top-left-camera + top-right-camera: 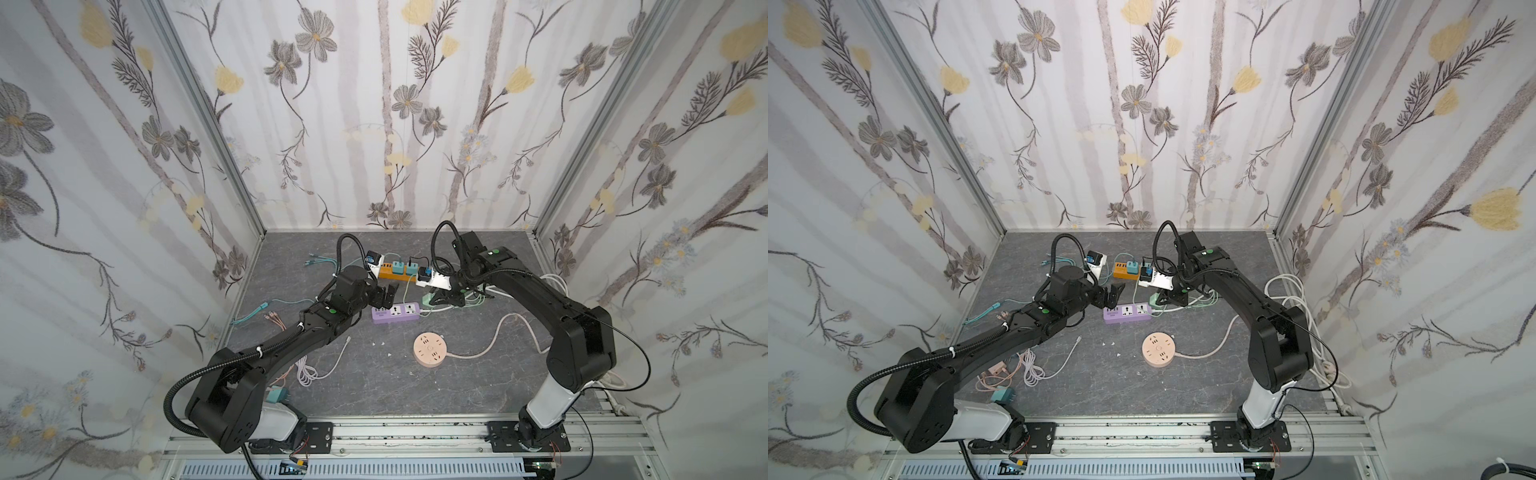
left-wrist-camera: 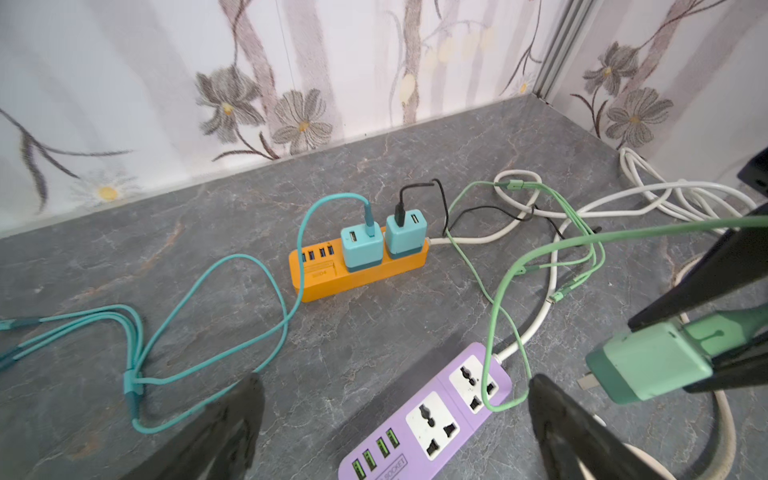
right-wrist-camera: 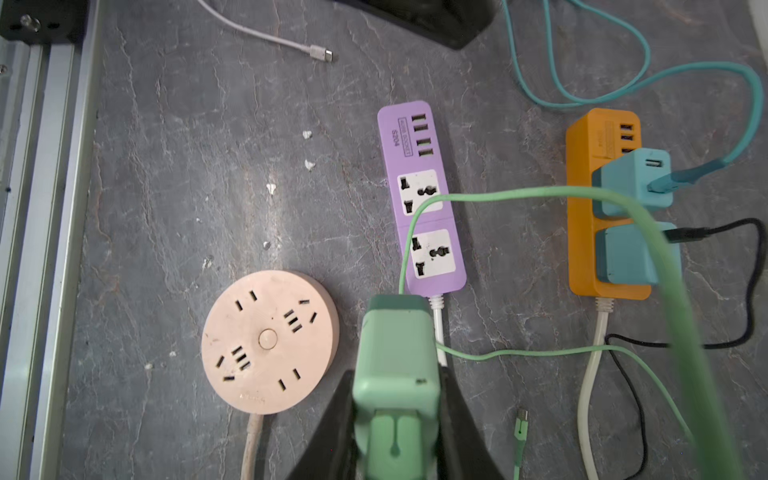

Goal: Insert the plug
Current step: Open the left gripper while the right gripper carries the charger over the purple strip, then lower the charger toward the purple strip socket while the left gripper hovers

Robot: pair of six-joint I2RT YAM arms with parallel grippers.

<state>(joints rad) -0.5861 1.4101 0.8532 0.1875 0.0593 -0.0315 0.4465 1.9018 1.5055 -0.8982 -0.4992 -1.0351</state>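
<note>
plug [image 3: 397,353]: mint green
near strip [image 3: 440,220]: lilac, white sockets
far strip [image 2: 361,278]: orange
round socket [image 3: 270,340]: peach
worktop [image 3: 187,187]: grey marble
walls [image 1: 374,83]: floral

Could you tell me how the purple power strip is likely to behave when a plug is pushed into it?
The purple power strip looks like light, rigid plastic lying flat, so it probably won't tip. Nothing visibly pins it to the smooth tabletop, so the green plug may shove it sideways.
</note>
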